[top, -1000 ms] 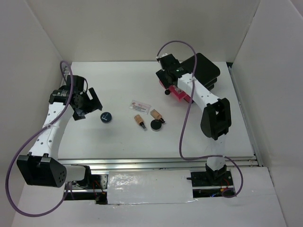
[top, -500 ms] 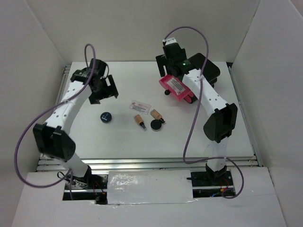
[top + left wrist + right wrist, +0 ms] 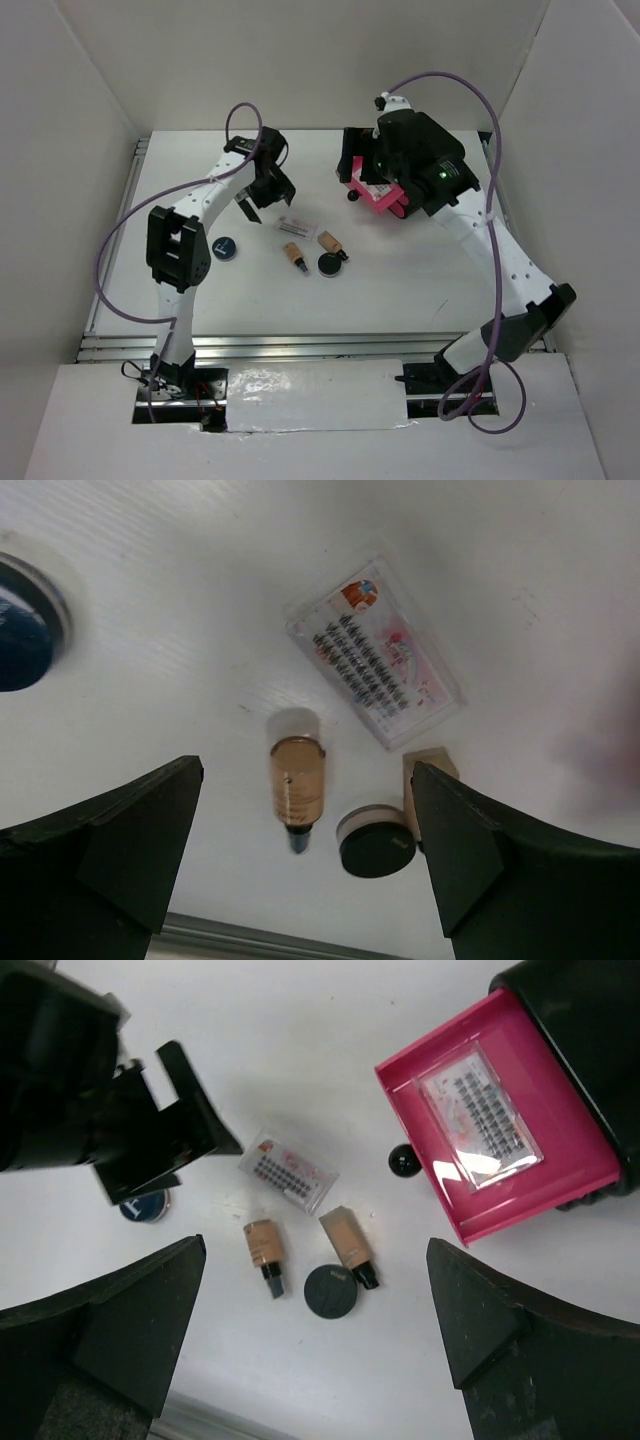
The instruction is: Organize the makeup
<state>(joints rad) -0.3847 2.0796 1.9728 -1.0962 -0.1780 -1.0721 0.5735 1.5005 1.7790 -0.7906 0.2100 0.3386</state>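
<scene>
Left gripper [image 3: 266, 198] hangs, jaws wide apart, near one sachet [image 3: 372, 665] — beside it lie a tan bottle [image 3: 297, 790], a second tan bottle [image 3: 347, 1243] and a black compact [image 3: 333, 1291]; the other compact [image 3: 224, 248] sits apart, leftward. Right gripper [image 3: 315, 1245], jaws also spread, hovers over the open pink drawer [image 3: 575, 1150] — a second sachet [image 3: 480, 1115] lies inside.

Top external: high above the near edge, tilted down toward the far edge, whole flat white worktop [image 3: 400, 285] in frame. Left wrist: close, facing straight down over the worktop middle. Right wrist: higher and wider, facing down from toward the far right corner. All three share the clear flat rectangular lash sachet [image 3: 375, 652] and the tan black-capped bottle [image 3: 296, 785] near it.
</scene>
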